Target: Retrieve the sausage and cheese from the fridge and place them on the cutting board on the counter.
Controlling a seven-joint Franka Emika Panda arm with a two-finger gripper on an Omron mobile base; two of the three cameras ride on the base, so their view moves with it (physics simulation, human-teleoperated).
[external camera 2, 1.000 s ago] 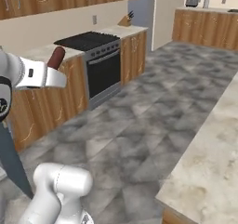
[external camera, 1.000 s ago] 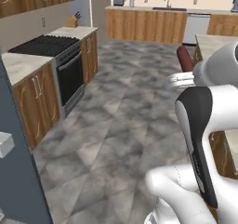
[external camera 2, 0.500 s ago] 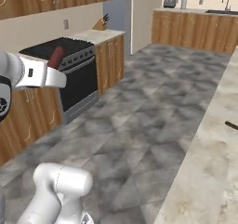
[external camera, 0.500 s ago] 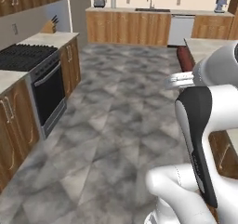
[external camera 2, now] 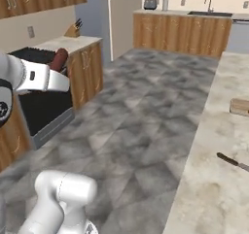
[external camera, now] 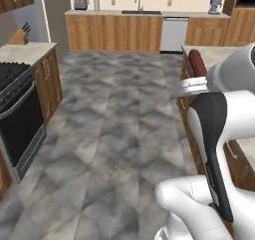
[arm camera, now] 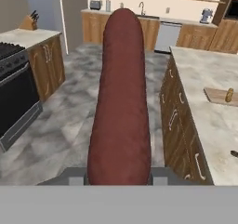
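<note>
Sausage [arm camera: 122, 97]: dark red-brown cylinder with rounded ends, matt, faintly mottled skin. In the hand view its long axis runs straight out from the gripper [arm camera: 119, 174], free end pointing ahead toward the far wall with the sink [arm camera: 142, 13]; its near end sits between the jaws, which are closed on it. From the left base view the sausage [external camera: 196, 63] shows as a short dark red stub rising above the white arm, tilted slightly; from the right base view it [external camera 2: 59, 59] juts up and forward from the hand, held well above the floor. Cutting board [arm camera: 220, 95]: flat light-brown rectangle lying on the worktop [arm camera: 204, 79] to the right, with a small yellow-olive chunk of cheese [arm camera: 229, 95] resting on it; the board [external camera 2: 239, 107] also shows at the right edge of the right base view. A dark-handled knife [external camera 2: 233, 161] lies on the worktop nearer the robot. Compared with half a second ago, the whole scene has swung across both base views as the base turns; the stove [external camera: 15, 114] now sits further left, and the board has come into view.
</note>
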